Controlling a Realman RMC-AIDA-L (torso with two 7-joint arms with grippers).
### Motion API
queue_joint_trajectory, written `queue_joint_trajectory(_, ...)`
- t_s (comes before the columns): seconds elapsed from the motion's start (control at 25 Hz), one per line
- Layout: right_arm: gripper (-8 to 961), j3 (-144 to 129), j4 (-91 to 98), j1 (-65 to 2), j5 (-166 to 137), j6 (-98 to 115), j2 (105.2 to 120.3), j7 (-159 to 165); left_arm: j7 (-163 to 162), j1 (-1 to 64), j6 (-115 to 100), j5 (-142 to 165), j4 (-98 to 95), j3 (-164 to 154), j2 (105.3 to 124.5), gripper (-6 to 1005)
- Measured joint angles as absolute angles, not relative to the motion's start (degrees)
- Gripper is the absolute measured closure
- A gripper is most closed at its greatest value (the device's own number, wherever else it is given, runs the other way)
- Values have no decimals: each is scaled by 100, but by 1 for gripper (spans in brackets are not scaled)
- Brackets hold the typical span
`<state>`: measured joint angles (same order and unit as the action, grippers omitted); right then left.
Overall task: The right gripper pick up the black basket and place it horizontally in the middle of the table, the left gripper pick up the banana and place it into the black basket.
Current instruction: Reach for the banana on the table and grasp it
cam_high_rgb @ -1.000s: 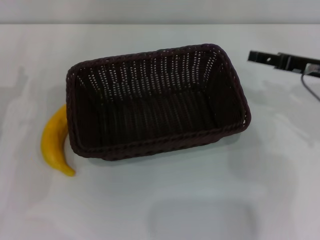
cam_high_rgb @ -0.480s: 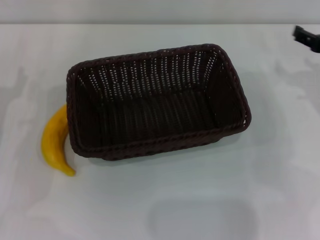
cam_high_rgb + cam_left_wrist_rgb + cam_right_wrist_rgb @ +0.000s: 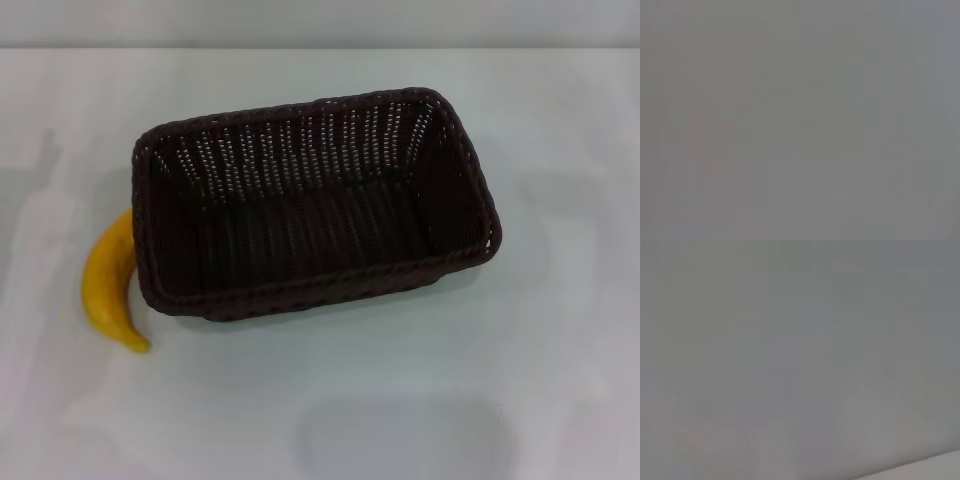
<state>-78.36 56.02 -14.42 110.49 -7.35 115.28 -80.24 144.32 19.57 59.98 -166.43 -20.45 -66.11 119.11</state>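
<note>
The black basket sits lengthwise across the middle of the white table in the head view, open side up and with nothing in it. The banana lies on the table just left of the basket, its upper end against the basket's left side. Neither gripper shows in any view. Both wrist views show a plain grey surface, the right one also the edge of a paler surface at the lower right.
The table's far edge runs along the top of the head view, with a grey wall behind it.
The right gripper, seen at the far right one second ago, has drawn away to the right and left the head view. Basket and banana have not moved.
</note>
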Motion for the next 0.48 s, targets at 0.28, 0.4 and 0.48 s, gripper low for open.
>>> queue_joint_trajectory(0.28,82,-6735,4944,-1573,12533,-2434,11533,-9713,14432,2026,6011,-16624,-2051,-6635,11903,120)
queue_joint_trajectory(0.4,83,-6464,4470,-1634,13097,-3475,11540,-10489,14432,2039,6012,-16620,-2067,-6646,11901,120)
queue_joint_trajectory(0.48,83,-6408,4106,-1648,13619,-4237,11538,-11126,14432,2043,6017,-16615,-2092,-6653,11900,120)
